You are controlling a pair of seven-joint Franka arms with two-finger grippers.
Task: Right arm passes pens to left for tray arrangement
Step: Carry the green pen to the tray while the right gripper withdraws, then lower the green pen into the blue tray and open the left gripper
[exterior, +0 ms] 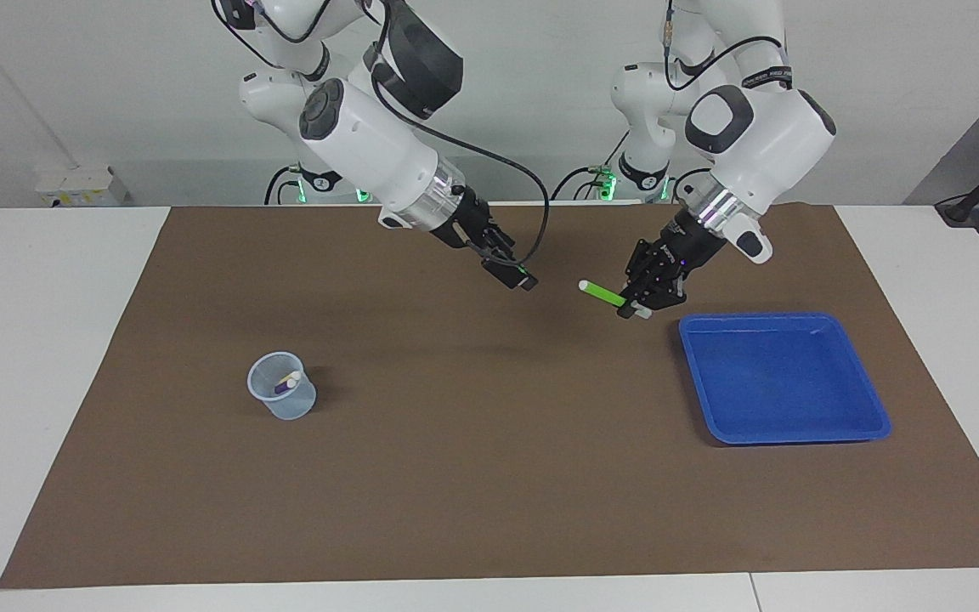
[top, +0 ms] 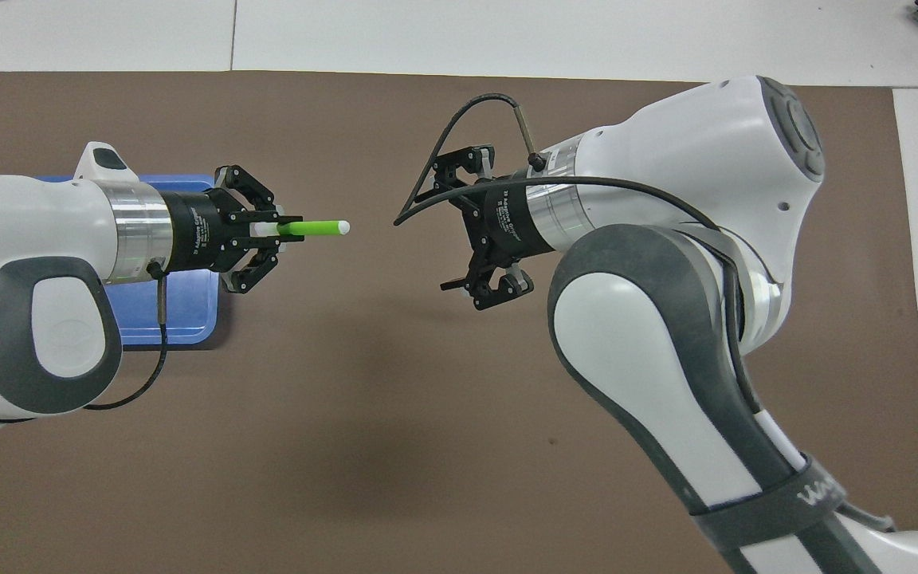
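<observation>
two arms lean in over the brown mat (exterior: 455, 476) on the desk (exterior: 48, 340), hands up in the air and well apart. left hand (exterior: 636, 304) is clamped on the green pen (exterior: 602, 292), level above the mat beside the tray (exterior: 783, 378), free whitish tip pointing at the right hand (exterior: 517, 279), which gapes wide with nothing in it. from overhead the left arm covers most of the tray. a clear cup (exterior: 283, 387) toward the right arm's end holds a purple pen (exterior: 285, 384); beside it a whitish tip, hard to make out.
</observation>
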